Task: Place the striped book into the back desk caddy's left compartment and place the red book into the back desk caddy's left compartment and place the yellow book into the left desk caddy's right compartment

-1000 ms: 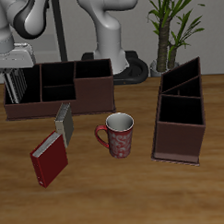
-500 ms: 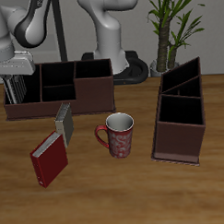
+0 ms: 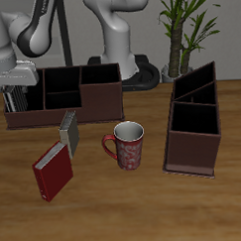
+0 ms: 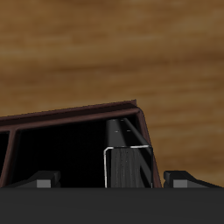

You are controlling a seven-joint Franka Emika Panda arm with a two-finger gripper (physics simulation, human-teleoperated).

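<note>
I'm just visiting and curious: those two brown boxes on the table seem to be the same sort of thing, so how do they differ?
The back desk caddy is long and low with level walls; the left desk caddy is taller and narrower, its side walls sloping up to one high end. The back desk caddy holds the striped book in its end section; nothing shows in the left desk caddy. Both are dark brown, open-topped and divided inside.

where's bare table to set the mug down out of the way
Bare wood runs along the table's front edge, before the mug and the left desk caddy. It is crowded where the yellow book and red book lie close together.
</note>
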